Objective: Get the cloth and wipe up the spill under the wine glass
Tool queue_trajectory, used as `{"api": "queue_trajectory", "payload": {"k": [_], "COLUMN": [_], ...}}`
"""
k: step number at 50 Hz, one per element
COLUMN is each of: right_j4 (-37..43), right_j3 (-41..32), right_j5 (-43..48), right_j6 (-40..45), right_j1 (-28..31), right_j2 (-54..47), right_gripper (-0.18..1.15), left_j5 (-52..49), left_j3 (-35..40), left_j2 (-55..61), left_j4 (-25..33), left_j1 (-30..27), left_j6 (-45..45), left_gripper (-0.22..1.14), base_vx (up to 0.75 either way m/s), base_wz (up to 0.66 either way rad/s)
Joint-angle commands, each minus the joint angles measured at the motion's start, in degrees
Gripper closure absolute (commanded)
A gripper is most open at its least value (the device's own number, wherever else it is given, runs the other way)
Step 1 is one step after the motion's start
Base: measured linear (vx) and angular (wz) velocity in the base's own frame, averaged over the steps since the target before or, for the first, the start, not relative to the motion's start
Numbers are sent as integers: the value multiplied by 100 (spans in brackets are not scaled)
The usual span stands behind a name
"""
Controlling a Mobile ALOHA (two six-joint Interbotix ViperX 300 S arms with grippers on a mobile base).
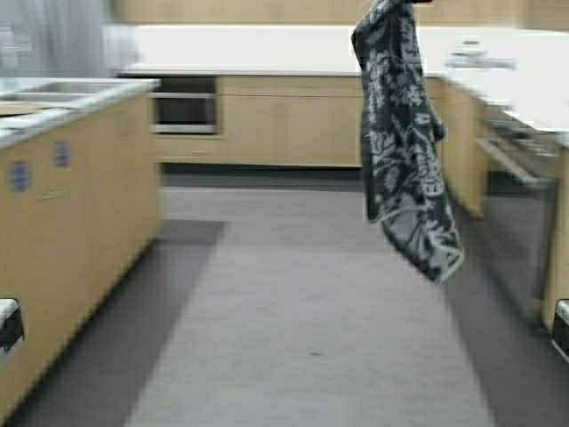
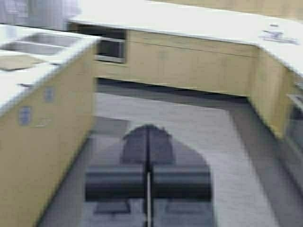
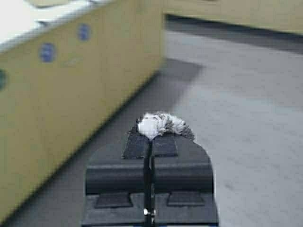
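- Two runs of pale wood cabinets framed a kitchen aisle: an island counter (image 1: 62, 98) on the left with a sink (image 1: 53, 87) set in its white top, and a long back counter (image 1: 267, 53) along the far wall.
- A built-in oven (image 1: 185, 104) sat in the cabinets at the far left corner, and another appliance front (image 1: 520, 178) with a long handle stood along the right side.
- A flat brown sheet (image 2: 19, 61) lay on the island counter near the sink.
- Round blue marks (image 1: 20, 175) dotted the island's side panel.
- Grey floor (image 1: 302, 329) ran wide and open down the middle, with a darker strip along the foot of the island and another along the right-hand cabinets.
- The cloth (image 1: 400, 142), dark with a white leafy pattern, hung limp in the air above the aisle, right of centre, its lower corner trailing toward the right.
- The right tool (image 3: 150, 142) was raised high over the floor, its fingers pressed together on a bunched tuft of the cloth (image 3: 161, 125).
- The left tool (image 2: 148, 142) was held high over the floor beside the island, pointing toward the back counter, fingers pressed together on nothing.
- The wine glass could not be made out in any view.
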State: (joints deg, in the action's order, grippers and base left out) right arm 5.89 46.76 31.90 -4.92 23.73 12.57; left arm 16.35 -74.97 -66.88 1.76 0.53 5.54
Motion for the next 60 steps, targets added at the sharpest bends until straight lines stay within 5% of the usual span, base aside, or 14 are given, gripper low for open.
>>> {"api": "queue_trajectory", "payload": {"k": [1, 35, 60], "right_j4": [0, 0, 0], "right_j3": [-70, -88, -62], "right_j5": [105, 105, 105], "right_j6": [18, 26, 26], "right_j1": [9, 9, 9], "right_j2": [237, 580, 703], "right_gripper": [90, 90, 90], "left_j5": [26, 123, 747], "left_j3": [62, 141, 571], "left_j2": [35, 369, 2373], "left_j4": [9, 0, -334], "left_j1": [-9, -9, -9], "left_j6": [0, -70, -53], "left_gripper": [89, 89, 89], "base_vx": [5, 6, 12], "base_wz": [63, 48, 12]}}
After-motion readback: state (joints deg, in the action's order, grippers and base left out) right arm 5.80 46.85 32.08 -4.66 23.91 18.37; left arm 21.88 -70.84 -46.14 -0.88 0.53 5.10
